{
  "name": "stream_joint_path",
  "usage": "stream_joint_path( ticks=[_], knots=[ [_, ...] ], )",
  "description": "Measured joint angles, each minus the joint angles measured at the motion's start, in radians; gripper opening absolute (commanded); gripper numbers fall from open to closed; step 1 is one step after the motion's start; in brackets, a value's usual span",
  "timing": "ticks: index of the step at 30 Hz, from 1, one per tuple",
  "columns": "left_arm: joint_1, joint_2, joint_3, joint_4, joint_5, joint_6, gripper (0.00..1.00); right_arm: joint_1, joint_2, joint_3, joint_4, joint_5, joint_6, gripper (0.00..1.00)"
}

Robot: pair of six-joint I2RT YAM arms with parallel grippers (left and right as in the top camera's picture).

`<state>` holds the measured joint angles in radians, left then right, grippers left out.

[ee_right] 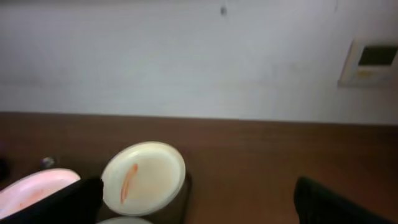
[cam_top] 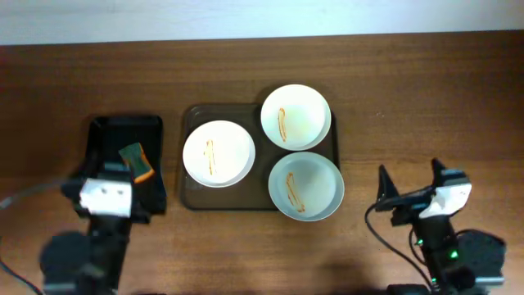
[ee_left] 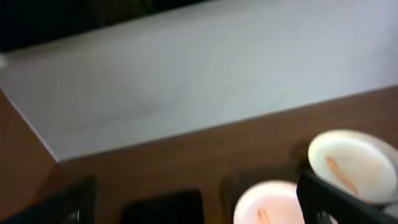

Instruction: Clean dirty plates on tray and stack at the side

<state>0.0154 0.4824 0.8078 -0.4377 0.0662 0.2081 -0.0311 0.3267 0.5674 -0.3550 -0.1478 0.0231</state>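
Note:
Three plates lie on the brown-grey tray [cam_top: 196,195], each with an orange-brown streak: one at the left [cam_top: 219,153], one at the back right [cam_top: 295,116], one at the front right [cam_top: 305,186]. My left gripper [cam_top: 110,176] is over the small black tray, left of the plates, open and empty [ee_left: 196,208]. The blurred left wrist view shows two of the plates [ee_left: 351,165] [ee_left: 267,202]. My right gripper [cam_top: 411,182] is open and empty [ee_right: 196,205], over bare table right of the tray. The right wrist view shows the back plate [ee_right: 144,177] and the left plate [ee_right: 34,190].
A small black tray [cam_top: 127,135] stands left of the big tray and holds a green and orange sponge [cam_top: 137,161]. It also shows dark in the left wrist view [ee_left: 165,208]. A pale wall runs behind the wooden table's far edge [ee_right: 249,121].

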Motion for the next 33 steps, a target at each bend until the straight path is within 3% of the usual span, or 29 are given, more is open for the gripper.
stream_joint_path(
  ticks=[2, 4, 6, 7, 8, 9, 10, 11, 15, 16, 21, 24, 26, 27, 28, 31, 33],
  knots=[
    [0.0, 0.125, 0.138, -0.164, 0.01, -0.001, 0.99, 0.0, 0.128, 0.151, -0.15, -0.003, -0.001, 0.98],
    [0.001, 0.378, 0.388, -0.365, 0.042, -0.004, 0.99, 0.0, 0.314, 0.335, -0.293, -0.003, 0.0, 0.98],
    [0.001, 0.589, 0.583, -0.558, 0.108, -0.005, 0.99, 0.0, 0.557, 0.573, -0.538, -0.008, -0.001, 0.98],
    [0.001, 0.704, 0.712, -0.73, 0.145, -0.006, 0.99, 0.0, 0.706, 0.725, -0.645, -0.016, 0.0, 0.98],
    [0.001, 0.875, 0.868, -0.822, 0.187, -0.008, 0.99, 0.0, 0.775, 0.772, -0.648, -0.019, 0.0, 0.98],
    [0.001, 0.914, 0.881, -0.845, 0.196, -0.007, 0.99, 0.0, 0.839, 0.796, -0.663, -0.049, 0.005, 0.98],
    [0.001, 1.061, 0.969, -0.954, 0.218, -0.008, 0.99, 0.0, 0.897, 0.805, -0.652, -0.089, 0.008, 0.99],
    [0.001, 1.109, 0.973, -0.953, 0.223, -0.008, 0.99, 0.0, 0.938, 0.805, -0.639, -0.151, 0.011, 0.9],
    [0.001, 1.271, 0.977, -0.843, 0.246, -0.011, 1.0, 0.126, 1.161, 0.808, -0.479, -0.325, 0.109, 0.75],
    [0.005, 1.278, 0.977, -0.79, 0.217, -0.016, 1.0, 0.252, 1.267, 0.811, -0.388, -0.312, 0.202, 0.72],
    [0.116, 1.278, 1.041, -0.747, 0.021, -0.119, 1.0, 0.601, 1.588, 0.82, -0.151, -0.132, 0.478, 0.61],
    [0.151, 1.278, 1.041, -0.747, 0.0, -0.127, 1.0, 0.675, 1.68, 0.835, -0.111, 0.057, 0.557, 0.59],
    [0.165, 1.278, 1.041, -0.745, -0.004, -0.127, 1.0, 0.691, 1.711, 0.835, -0.077, 0.132, 0.571, 0.45],
    [0.166, 1.278, 1.041, -0.745, -0.005, -0.127, 0.98, 0.691, 1.726, 0.838, -0.052, 0.157, 0.571, 0.3],
    [0.166, 1.279, 1.041, -0.746, -0.004, -0.127, 0.96, 0.691, 1.741, 0.841, -0.039, 0.171, 0.568, 0.22],
    [0.167, 1.312, 1.044, -0.756, -0.004, -0.15, 0.95, 0.691, 1.798, 0.843, -0.002, 0.189, 0.554, 0.09],
    [0.176, 1.376, 1.044, -0.771, -0.004, -0.176, 0.89, 0.691, 1.802, 0.85, -0.001, 0.201, 0.554, 0.04]
  ],
)
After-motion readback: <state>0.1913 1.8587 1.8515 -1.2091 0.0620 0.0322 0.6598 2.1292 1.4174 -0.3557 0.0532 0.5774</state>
